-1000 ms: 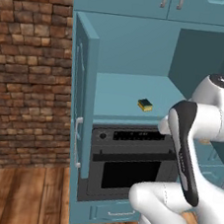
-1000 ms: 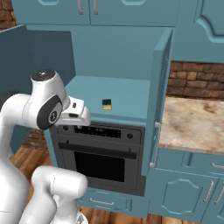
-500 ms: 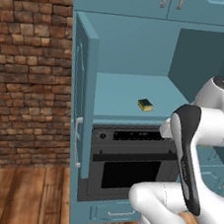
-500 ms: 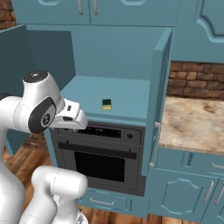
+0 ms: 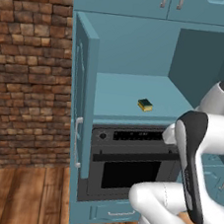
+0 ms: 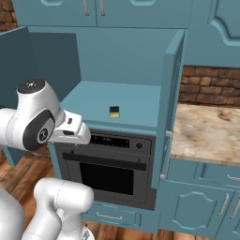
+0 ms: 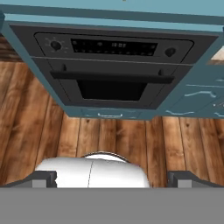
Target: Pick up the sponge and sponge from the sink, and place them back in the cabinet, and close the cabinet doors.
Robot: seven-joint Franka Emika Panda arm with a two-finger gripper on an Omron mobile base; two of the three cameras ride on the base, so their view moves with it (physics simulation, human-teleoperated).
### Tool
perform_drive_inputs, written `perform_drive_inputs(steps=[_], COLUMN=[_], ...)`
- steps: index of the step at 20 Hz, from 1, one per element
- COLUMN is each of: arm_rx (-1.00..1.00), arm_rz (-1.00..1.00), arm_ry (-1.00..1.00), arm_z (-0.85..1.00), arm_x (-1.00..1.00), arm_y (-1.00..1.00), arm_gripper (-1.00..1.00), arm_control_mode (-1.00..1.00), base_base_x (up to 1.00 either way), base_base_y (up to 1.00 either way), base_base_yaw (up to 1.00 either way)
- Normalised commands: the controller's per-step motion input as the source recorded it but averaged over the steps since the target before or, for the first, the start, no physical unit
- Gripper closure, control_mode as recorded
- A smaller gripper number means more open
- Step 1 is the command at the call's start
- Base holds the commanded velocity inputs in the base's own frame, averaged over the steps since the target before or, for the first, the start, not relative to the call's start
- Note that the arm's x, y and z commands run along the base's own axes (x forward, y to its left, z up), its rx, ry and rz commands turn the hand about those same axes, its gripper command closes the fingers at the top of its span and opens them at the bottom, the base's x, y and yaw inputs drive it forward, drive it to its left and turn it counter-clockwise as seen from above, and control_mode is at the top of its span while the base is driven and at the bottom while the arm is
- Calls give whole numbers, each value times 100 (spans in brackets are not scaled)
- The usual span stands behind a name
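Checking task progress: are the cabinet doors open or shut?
Open. Both cabinet doors stand swung outward, exposing the shelf with one sponge on it.

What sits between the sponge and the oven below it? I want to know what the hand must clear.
Bare teal shelf, then its front lip, separates the sponge from the oven, seen in both base views.

Doors [image 5: 80, 105] open, shelf [image 6: 136, 101] unobstructed
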Motion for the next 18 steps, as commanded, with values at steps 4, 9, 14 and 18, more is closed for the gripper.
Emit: perform_drive_inputs(steps=[4, 9, 14, 18], arm_rx=[0, 0, 0, 0], arm_rz=[0, 0, 0, 0], arm_ry=[0, 0, 0, 0], arm_z=[0, 0, 0, 0], arm_x=[-28, -18, -8, -4], arm_y=[0, 0, 0, 0], arm_gripper=[-100, -100, -100, -100], arm_control_mode=[-100, -100, -100, -100], base_base_x=[0, 0, 0, 0], base_base_y=[0, 0, 0, 0], base_base_yaw=[0, 0, 0, 0])
